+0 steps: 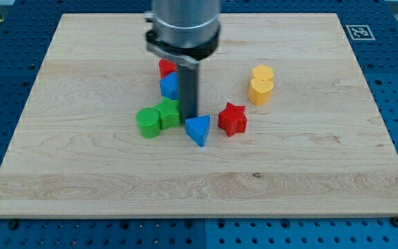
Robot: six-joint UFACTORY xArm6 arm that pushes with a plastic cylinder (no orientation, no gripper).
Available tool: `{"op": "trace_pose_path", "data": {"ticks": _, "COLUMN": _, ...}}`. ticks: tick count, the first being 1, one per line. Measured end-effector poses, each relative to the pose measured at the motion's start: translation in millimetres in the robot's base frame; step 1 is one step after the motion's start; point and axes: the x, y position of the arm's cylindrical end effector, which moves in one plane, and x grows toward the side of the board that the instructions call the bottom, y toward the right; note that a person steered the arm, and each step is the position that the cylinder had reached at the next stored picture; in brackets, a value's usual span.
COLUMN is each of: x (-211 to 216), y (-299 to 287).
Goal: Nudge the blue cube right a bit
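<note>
- The blue cube (pixel 169 86) sits on the desk (pixel 309 173) just below a red block (pixel 166 67), touching the left side of my rod.
- My tip (pixel 190 116) rests right of the cube, beside the green blocks (pixel 159 117) and the blue triangular block (pixel 198 129).
- Risk, as I judge it: circling to the cube's left could knock the red or green blocks.
- No claw exists; the rod holds nothing.

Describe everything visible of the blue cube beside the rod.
The small blue cube looks like smooth, matte painted wood or plastic. Only its left part shows, since the dark rod covers its right side. It sits flat on the light wooden board, just below the small red block, seemingly touching it, and above the green blocks. My tip is down at the board, lower right of the cube, next to the blue triangular block. Contact with the rod cannot be told.
</note>
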Motion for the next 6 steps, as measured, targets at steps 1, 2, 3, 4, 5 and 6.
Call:
{"op": "trace_pose_path", "data": {"ticks": 1, "x": 1, "y": -41}}
{"op": "trace_pose_path", "data": {"ticks": 2, "x": 6, "y": -52}}
{"op": "trace_pose_path", "data": {"ticks": 3, "x": 6, "y": -35}}
{"op": "trace_pose_path", "data": {"ticks": 4, "x": 2, "y": -29}}
{"op": "trace_pose_path", "data": {"ticks": 5, "x": -20, "y": -52}}
{"op": "trace_pose_path", "data": {"ticks": 6, "x": -52, "y": -62}}
